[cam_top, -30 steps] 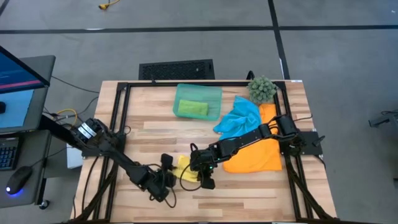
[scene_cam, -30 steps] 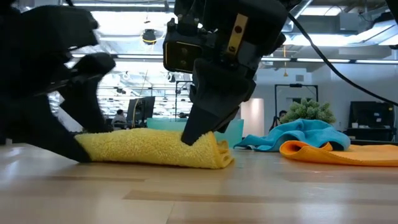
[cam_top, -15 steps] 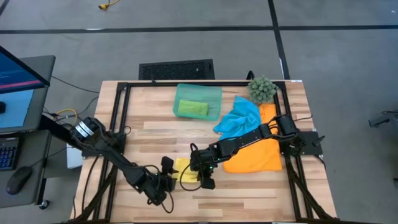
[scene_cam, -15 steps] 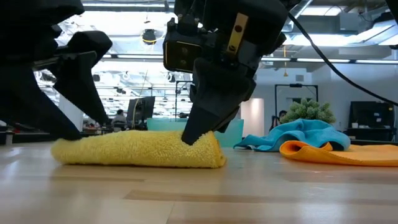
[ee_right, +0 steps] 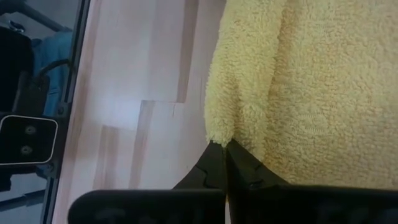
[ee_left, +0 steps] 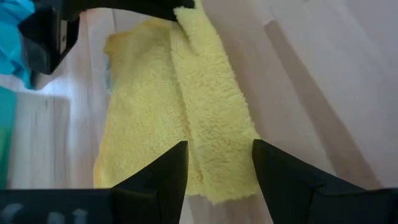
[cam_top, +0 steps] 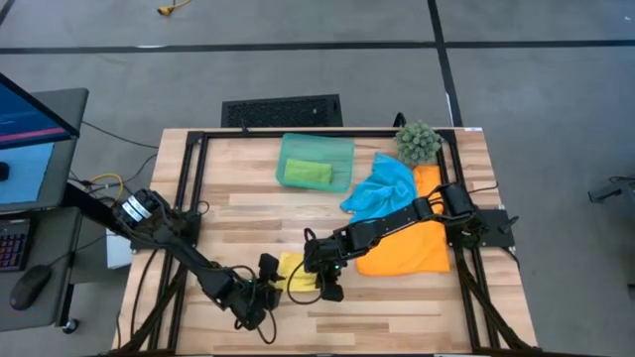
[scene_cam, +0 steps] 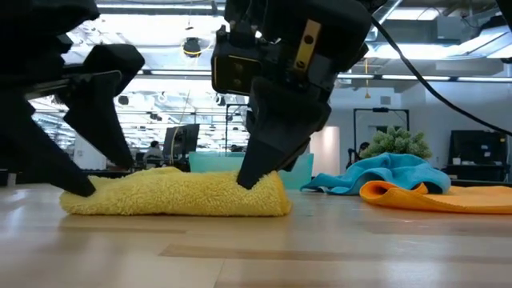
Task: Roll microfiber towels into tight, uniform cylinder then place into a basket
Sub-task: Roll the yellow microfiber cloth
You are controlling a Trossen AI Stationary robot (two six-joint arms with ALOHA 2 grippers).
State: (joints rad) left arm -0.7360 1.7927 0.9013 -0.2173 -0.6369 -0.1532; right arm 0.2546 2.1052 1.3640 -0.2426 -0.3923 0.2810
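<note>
While pinned: yellow towel (cam_top: 295, 273) edge

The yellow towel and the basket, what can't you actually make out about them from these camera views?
- Yellow towel: how tightly it is rolled. High view: both arms cover most of it. Wrist views: cut off by the edges.
- Right gripper: shut at the towel's fold; whether cloth is pinched is hidden by the pile.
- Left gripper: fingers straddle the towel's end; contact underneath unseen.
- Basket: low view, mostly behind the right arm; the green towel inside is too small to judge.
</note>
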